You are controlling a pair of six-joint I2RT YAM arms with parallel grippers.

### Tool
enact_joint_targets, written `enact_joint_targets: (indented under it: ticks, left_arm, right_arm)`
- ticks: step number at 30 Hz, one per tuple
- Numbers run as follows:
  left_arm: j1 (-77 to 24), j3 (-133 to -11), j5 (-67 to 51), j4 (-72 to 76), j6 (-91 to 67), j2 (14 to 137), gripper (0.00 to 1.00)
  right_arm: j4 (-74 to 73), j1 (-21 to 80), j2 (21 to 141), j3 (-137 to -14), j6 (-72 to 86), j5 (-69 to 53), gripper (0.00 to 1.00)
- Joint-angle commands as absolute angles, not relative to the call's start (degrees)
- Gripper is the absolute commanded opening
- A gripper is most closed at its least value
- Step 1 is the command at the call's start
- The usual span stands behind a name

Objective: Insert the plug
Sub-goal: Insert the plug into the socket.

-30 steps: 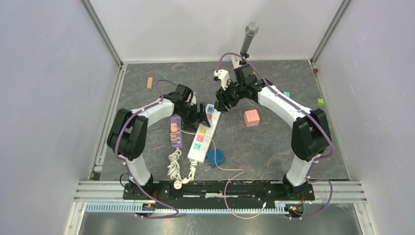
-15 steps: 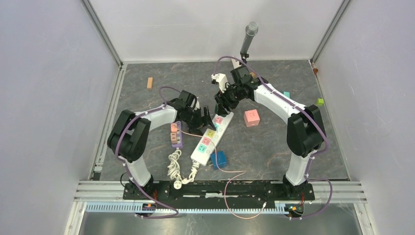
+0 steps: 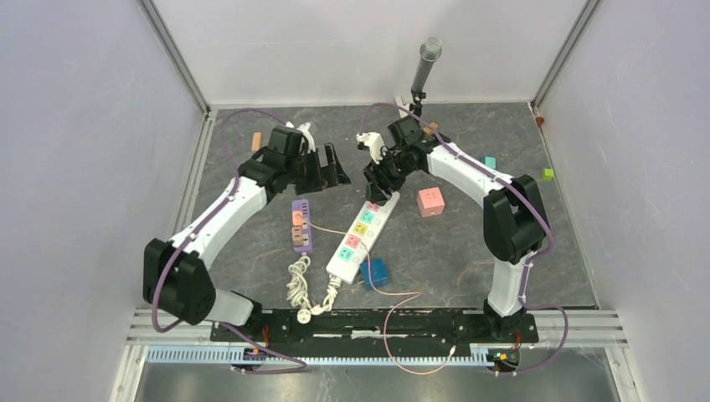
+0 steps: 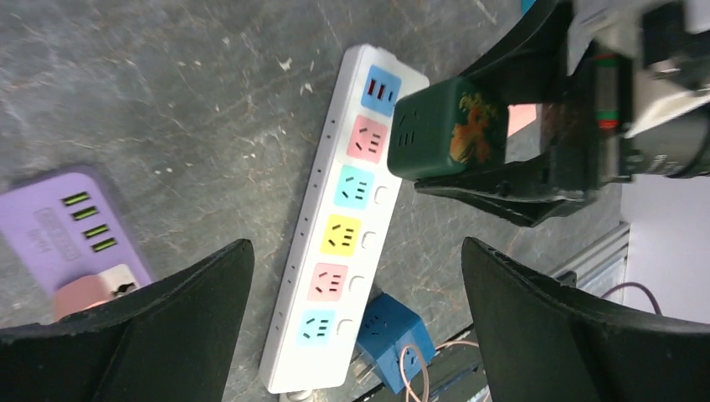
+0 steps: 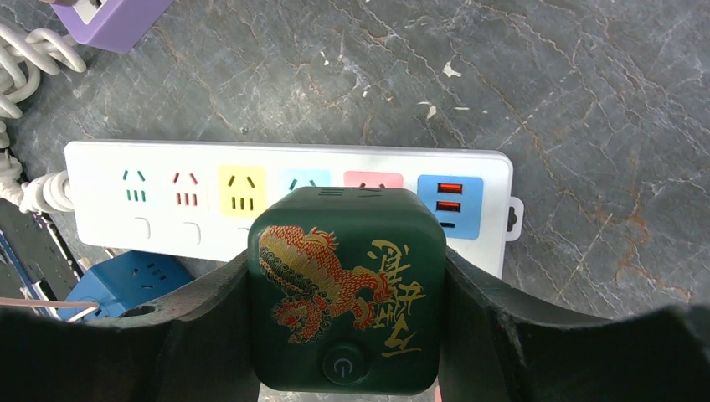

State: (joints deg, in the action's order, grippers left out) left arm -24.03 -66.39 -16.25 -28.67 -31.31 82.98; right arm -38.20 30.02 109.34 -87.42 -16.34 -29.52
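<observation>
A dark green cube plug (image 5: 347,285) with a gold and red dragon print sits between the fingers of my right gripper (image 5: 347,264), which is shut on its sides. It hangs over the far end of the white power strip (image 3: 358,240), next to the pink and light-blue sockets (image 4: 367,138); its prongs are hidden. My left gripper (image 3: 335,167) is raised to the left of the strip's far end, open and empty. In its wrist view the strip (image 4: 335,243) lies below, between the spread fingers, and the green plug (image 4: 448,130) shows at the upper right.
A purple power strip (image 3: 300,224) lies left of the white one, with a coiled white cable (image 3: 298,285) near the front. A blue cube adapter (image 3: 371,270) touches the strip's near end. A pink cube (image 3: 430,201), an orange block (image 3: 256,141) and a microphone (image 3: 425,63) stand farther off.
My left gripper lifted away from the white strip and opened the rest of the way. The strip swung clockwise. My right gripper lowered the green plug a little, over the strip's far end.
</observation>
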Motion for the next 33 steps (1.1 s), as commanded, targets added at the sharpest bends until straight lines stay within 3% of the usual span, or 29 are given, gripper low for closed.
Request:
enact_joint_targets:
  ticks: [1,33]
  left_arm:
    - [-22.69,-67.78,-13.55,-30.54,-27.32,78.06,1.0]
    - [-22.29,-61.35,-16.26,-29.01,-29.84,73.88,1.0]
  right_arm:
    - [-34.58,31.15,108.75,-88.35,-16.72,-29.7,0.0]
    - [-24.0,32.26,108.63,-78.98,-15.12,-24.88,0.0]
